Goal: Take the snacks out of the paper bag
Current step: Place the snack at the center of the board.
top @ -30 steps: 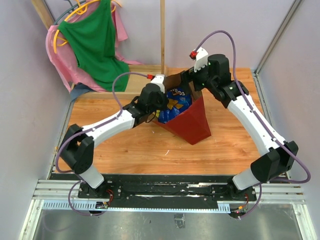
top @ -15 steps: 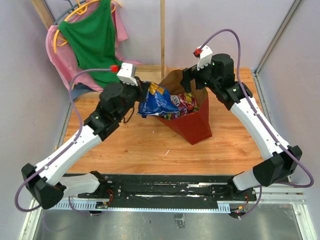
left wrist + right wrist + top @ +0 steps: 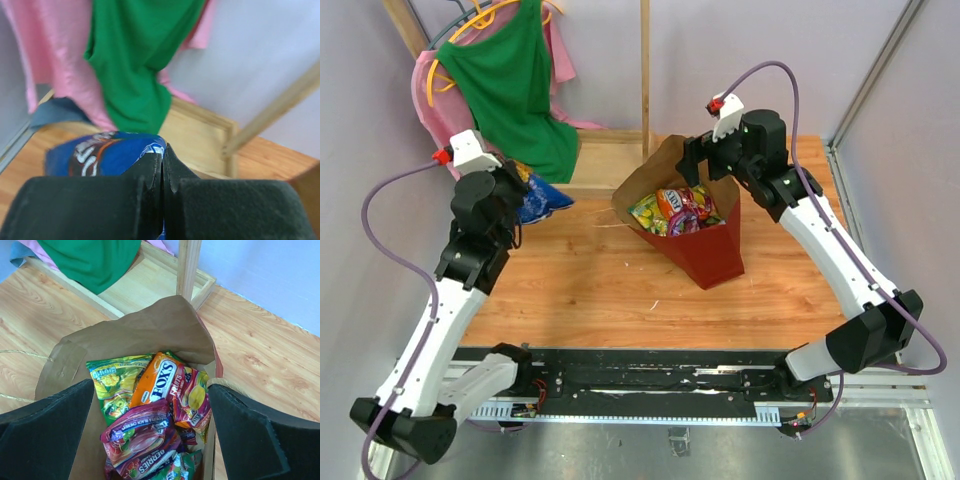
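My left arm has swung away from the paper bag [image 3: 705, 255] to the far left of the desk [image 3: 600, 290]. The blue bag [image 3: 542, 200], which half a second ago hung just beside the paper bag's mouth, now sits out by the green top [image 3: 510, 90]. My left pincer [image 3: 162, 165] is pressed together on its edge, the two fingers meeting over the foil. With the blue bag out, the paper bag's mouth shows what was covered a second ago: a yellow-green packet [image 3: 117, 377], an orange packet [image 3: 157, 380] and a purple packet [image 3: 142, 437] lying on one another inside. The paper bag stands where it did, mid-desk, leaning back toward the wooden post [image 3: 645, 70]. My right arm has barely shifted; my right pincer [image 3: 150, 390] is above the bag's mouth, spread wide and gripping nothing.

From my left wrist the picture is soft. My own fingers cover most of the blue bag, and its print is too smeared to read. From above, my left arm hides part of it, and I cannot tell whether it touches the desk. In the paper bag only the top layer shows. My right fingers cover both lower corners of that view, so I cannot tell whether they touch the walls.
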